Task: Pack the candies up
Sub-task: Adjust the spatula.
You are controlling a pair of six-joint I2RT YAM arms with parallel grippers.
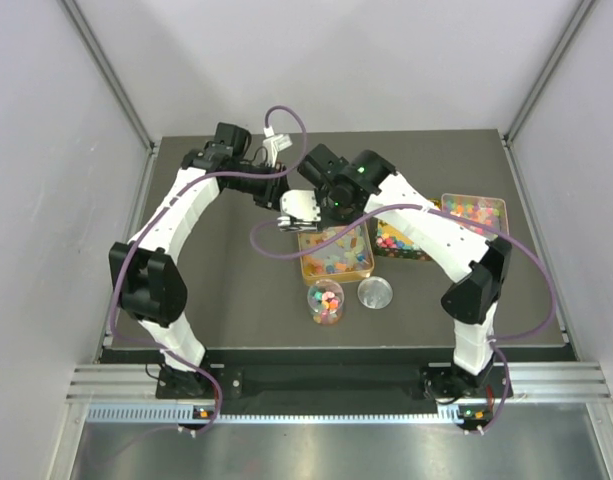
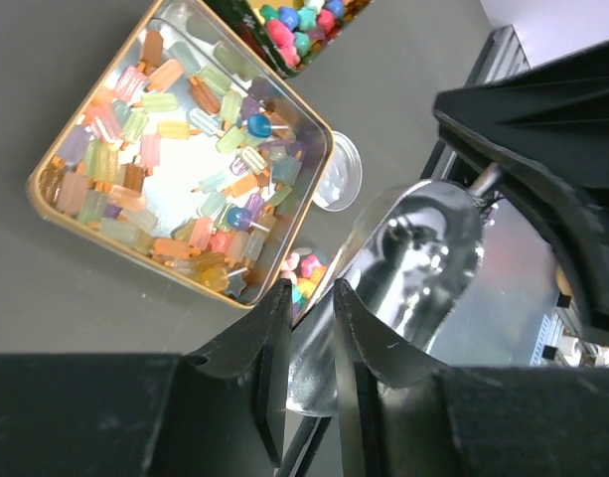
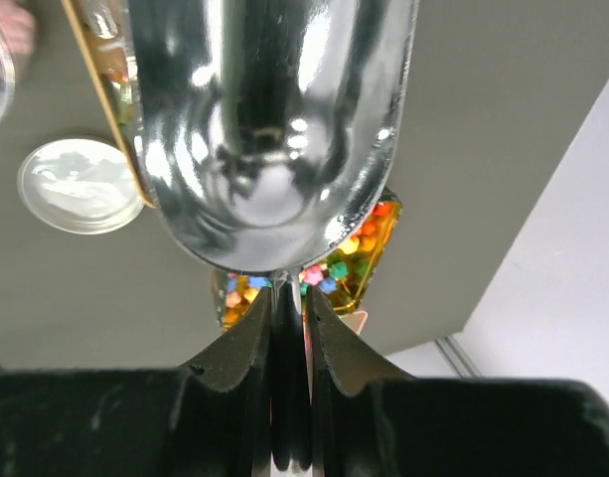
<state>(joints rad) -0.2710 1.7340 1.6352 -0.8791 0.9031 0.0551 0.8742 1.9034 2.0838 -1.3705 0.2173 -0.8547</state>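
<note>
Candies [image 1: 334,252], pastel, lie in gold-rimmed tin [image 1: 336,276]; more in jar [image 1: 326,302] just beside tin, on side nearest arm bases. Steel scoop [image 2: 423,248] hangs over tin's far edge and looks empty. Right gripper [image 3: 289,298] clamped on scoop handle. Left gripper [image 2: 312,328] pinches bowl lip. Likely regrasp: keep scoop level, free one grip only once other is firm.

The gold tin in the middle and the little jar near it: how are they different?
The gold tin is wide and flat and has corners; the jar is small and round. The tin is shiny metal; the jar is see-through. The tin holds pale candies around a bare middle; the jar holds bright candies. Both are open and stand on the table.
</note>
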